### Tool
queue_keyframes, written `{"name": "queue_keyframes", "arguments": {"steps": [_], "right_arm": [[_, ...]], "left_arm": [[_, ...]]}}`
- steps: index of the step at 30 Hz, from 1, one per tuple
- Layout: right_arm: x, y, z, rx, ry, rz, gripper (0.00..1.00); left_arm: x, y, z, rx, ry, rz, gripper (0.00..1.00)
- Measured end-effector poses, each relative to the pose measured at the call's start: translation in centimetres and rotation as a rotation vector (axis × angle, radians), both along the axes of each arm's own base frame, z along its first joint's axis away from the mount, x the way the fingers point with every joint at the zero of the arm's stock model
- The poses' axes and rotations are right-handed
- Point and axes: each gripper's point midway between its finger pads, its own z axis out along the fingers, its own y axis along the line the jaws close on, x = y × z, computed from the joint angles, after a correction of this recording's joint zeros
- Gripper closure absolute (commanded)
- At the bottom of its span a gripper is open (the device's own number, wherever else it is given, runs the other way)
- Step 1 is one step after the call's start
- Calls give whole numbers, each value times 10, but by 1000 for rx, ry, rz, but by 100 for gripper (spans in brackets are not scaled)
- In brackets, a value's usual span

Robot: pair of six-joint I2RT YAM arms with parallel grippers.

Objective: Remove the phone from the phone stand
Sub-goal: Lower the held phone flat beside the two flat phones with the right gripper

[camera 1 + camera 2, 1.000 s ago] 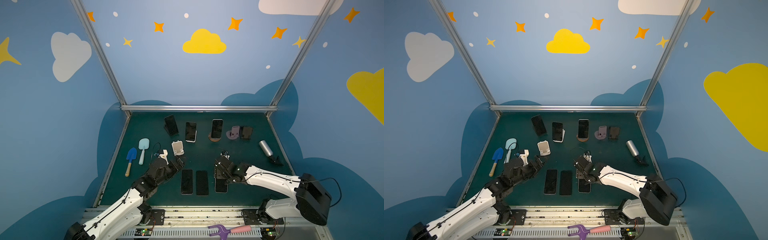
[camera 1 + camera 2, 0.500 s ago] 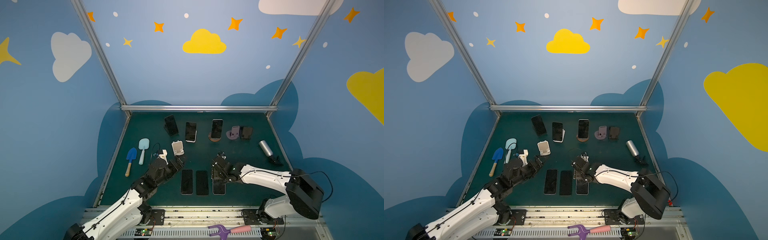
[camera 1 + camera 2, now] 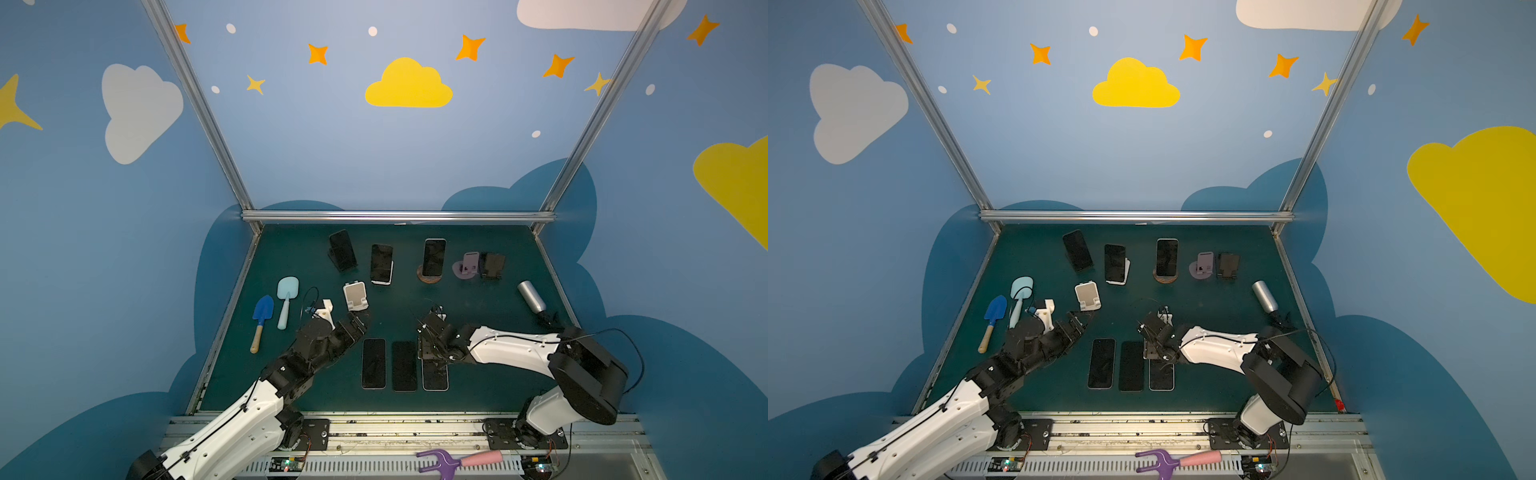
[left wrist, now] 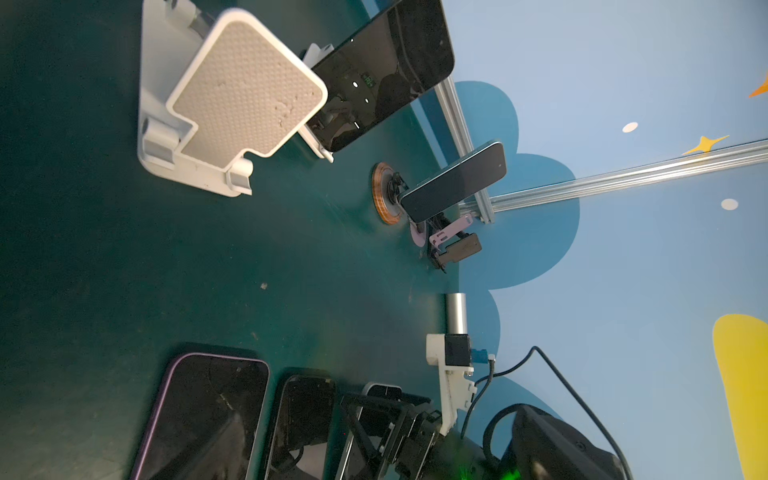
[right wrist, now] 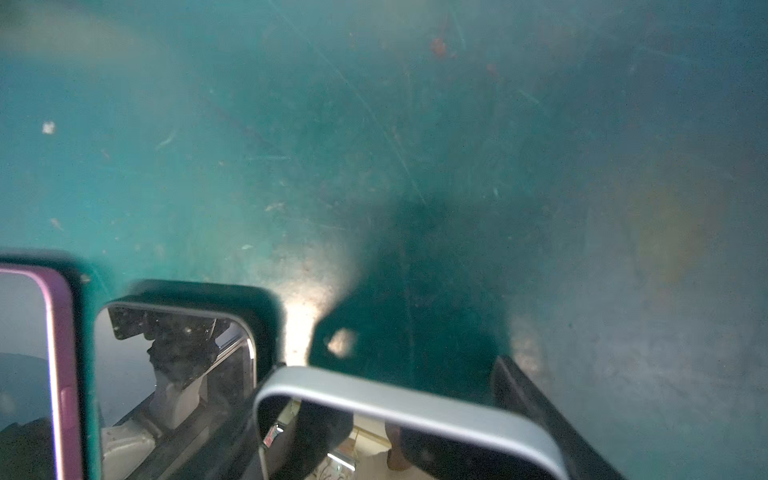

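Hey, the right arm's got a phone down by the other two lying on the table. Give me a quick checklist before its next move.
1. Silver-edged phone gripped by the right gripper: ok.
2. It lines up beside the dark middle phone, no overlap: ok.
3. It lies fully flat on the table: cannot tell.
4. Left gripper open and empty: ok.
5. Near white stand empty: ok.
6. Back row cleared: not ok, phones remain on the black stand, the second white stand and the round wooden stand.
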Motion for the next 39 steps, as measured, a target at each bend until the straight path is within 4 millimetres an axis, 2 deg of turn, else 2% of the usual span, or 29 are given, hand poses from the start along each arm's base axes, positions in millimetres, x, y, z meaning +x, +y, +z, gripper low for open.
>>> {"name": "queue_keyframes", "arguments": {"steps": [12,23,31,39], "right_arm": [[1,-2,-1,-7,-7,-7,36],[2,-2,-1,-7,-6,-9,35],[2,-3,-2,-11,-1,-13,34],[9,-3,-3,-54,11,-58,33]], "left_arm": [[-5,15,4,0,-33,49,0],[-17,35,-23,28,19,115,0],[-19,47,-20,11,-5,167,0],[-21,52,-33,14,21,190,0]]}}
